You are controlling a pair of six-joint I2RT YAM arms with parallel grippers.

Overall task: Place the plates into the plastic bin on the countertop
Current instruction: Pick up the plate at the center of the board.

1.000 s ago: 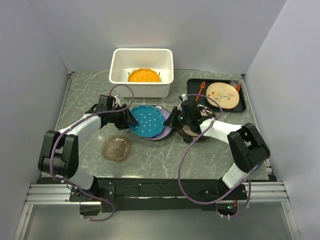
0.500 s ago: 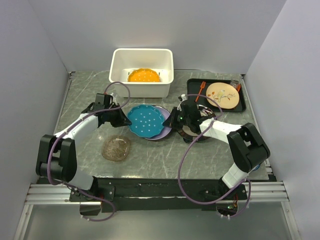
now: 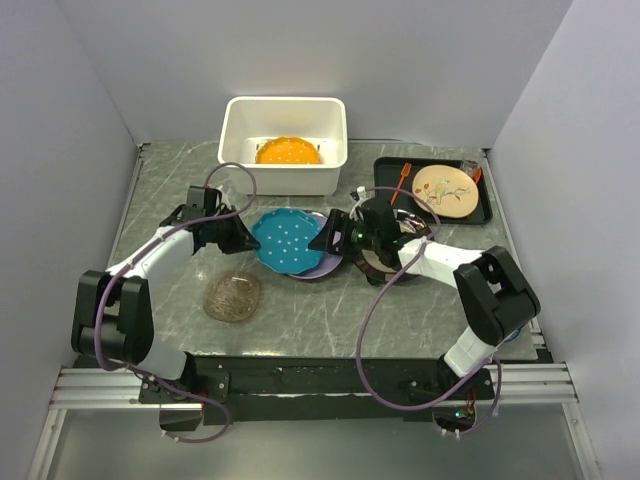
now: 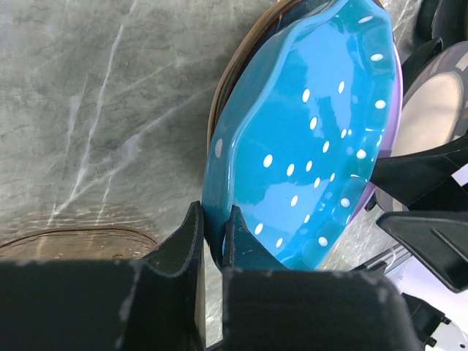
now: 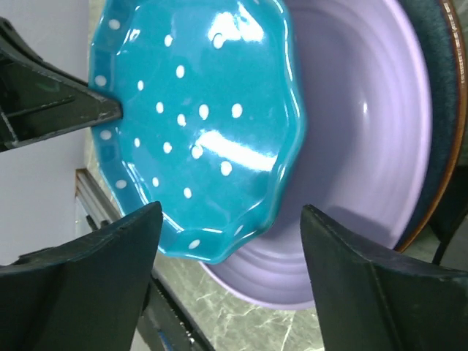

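Note:
The teal dotted plate is tilted up over the lavender plate at mid-table. My left gripper is shut on its left rim; the left wrist view shows both pads pinching the edge of the teal plate at the gripper. My right gripper stands open at the plate's right side. In the right wrist view the teal plate and lavender plate lie between the spread jaws of the gripper, touching neither. The white plastic bin at the back holds an orange dotted plate.
An amber glass plate lies front left. Dark plates sit stacked under the right arm. A black tray at the back right carries a tan round plate. Grey walls close in both sides.
My left gripper closed on the teal plate's left rim and drew it slightly left. My right gripper has just opened and let go of the plate's right edge.

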